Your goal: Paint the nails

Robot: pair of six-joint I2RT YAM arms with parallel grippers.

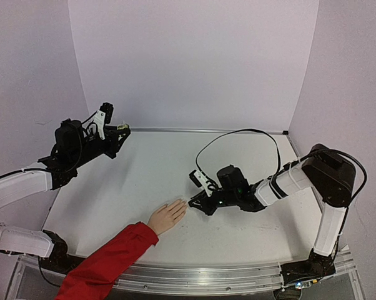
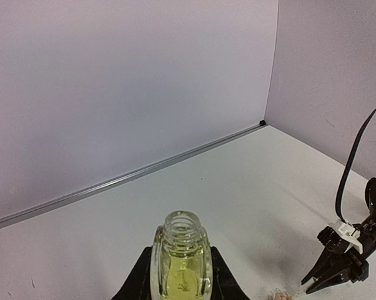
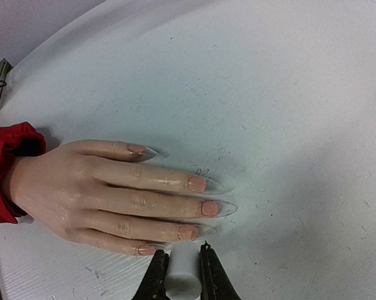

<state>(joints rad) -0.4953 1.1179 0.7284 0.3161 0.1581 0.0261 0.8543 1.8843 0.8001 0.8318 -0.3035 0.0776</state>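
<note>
**Nails.** Five nails [image 3: 197, 184] on a peach hand [image 3: 82, 194] lying flat, palm down, fingers together, on the white table [image 3: 288, 94]. Each nail carries a long clear tip. I cannot tell from the gloss whether any is coated. A red sleeve [image 3: 4, 169] closes the wrist end.

**Long axis.** The fingers run from the sleeve out to the tips. In the top view that line points away from the arm bases and across toward the right arm's side.

**Tool.** The right gripper [image 3: 183, 250] is clamped on a white cap [image 3: 183, 278], with one black finger on each side of it. The cap's front end sits just beside the nail end of the hand, next to the two outermost fingers on the gripper's side. No brush is visible past the cap, so contact with a nail cannot be judged.

**Key relation.** The nails lie straight ahead of the cap and slightly to one side. The remaining nails are spread across the hand, away from the gripper. Judgement: the next stroke calls for a short move across the finger row, then a pull along the finger axis toward the tip. The right arm is much the nearer.

**Further out.** The left gripper [image 2: 180, 272] is held well away from the hand, up and off beyond the sleeve side. It is closed on an uncapped bottle [image 2: 180, 250] of yellow-green liquid, upright with its threaded neck bare.

**Risk, as judged.** The cap or a finger could nudge the hand. The open bottle could tip.
</note>
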